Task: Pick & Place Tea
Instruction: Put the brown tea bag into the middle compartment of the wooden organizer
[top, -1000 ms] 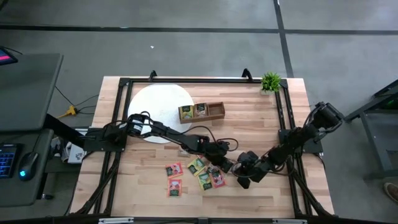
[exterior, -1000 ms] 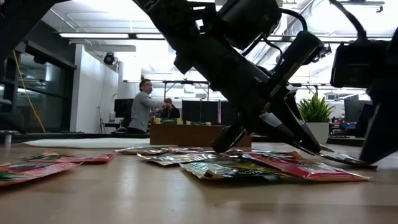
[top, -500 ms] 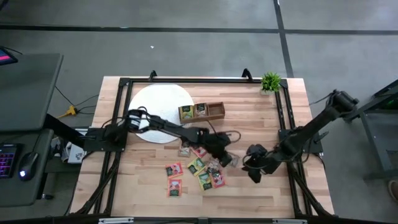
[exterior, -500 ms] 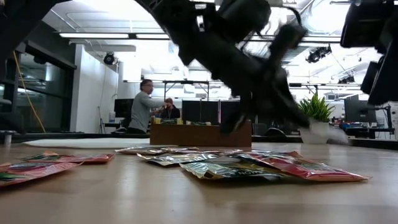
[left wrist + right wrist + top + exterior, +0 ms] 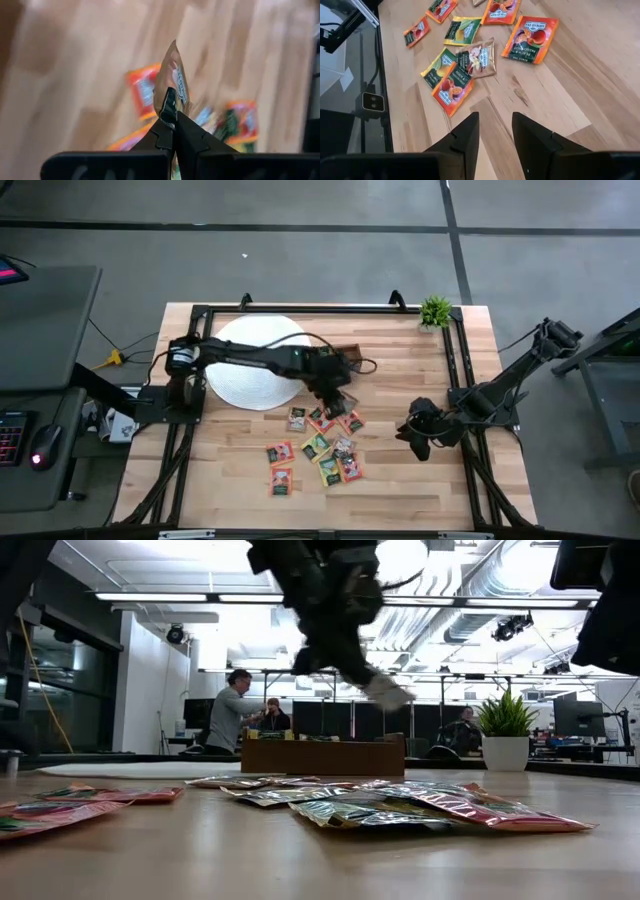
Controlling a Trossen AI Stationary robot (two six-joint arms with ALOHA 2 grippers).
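Several green, yellow and red tea packets [image 5: 322, 445] lie flat on the wooden table [image 5: 400, 350]; in the right wrist view they are the packets [image 5: 465, 62]. My left gripper [image 5: 342, 397] hangs above their far side, shut on one pale packet [image 5: 172, 80], which in the low view is the packet [image 5: 388, 693] in the air. The brown tray [image 5: 345, 357] stands just beyond, partly hidden by the left arm. My right gripper [image 5: 415, 435] is open over bare wood to the right of the packets, with nothing between its fingers [image 5: 470, 125]. My left gripper pinches the pale packet between its two fingertips at one edge [image 5: 170, 99]. The fingers slant down from above. The packet sticks out past the fingertips, seen edge-on in the wrist view, lifted clear of the table and of the other packets.
A white round mat [image 5: 250, 360] lies at the far left under the left arm. A small potted plant [image 5: 436, 311] stands at the far right corner. A black frame runs along the table's edges. People sit in the room behind [image 5: 232, 710].
My left gripper has risen from the packets and moved toward the table's far edge and the tray, rolling its wrist, with the pale packet lifted clear. My right gripper has drawn up and back toward the right edge, away from the packets.
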